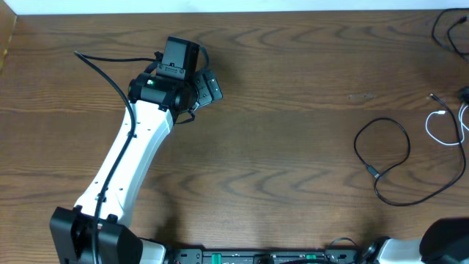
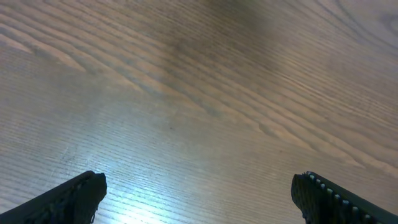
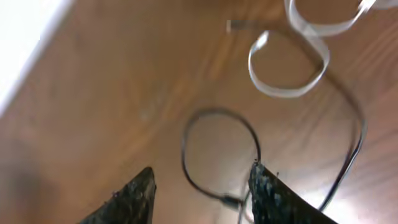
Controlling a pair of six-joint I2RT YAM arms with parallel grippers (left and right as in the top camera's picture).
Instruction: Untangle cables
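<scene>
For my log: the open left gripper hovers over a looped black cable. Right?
No. The left gripper is open, but the left wrist view shows only bare table under it; the looped black cable lies far off to its side.

no readable text, labels, brands, numbers or signs anywhere

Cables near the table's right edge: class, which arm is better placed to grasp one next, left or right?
Right. The right gripper hangs open with the black cable loop and white cable just ahead of it; the left gripper, also open, sees only bare table far across.
</scene>
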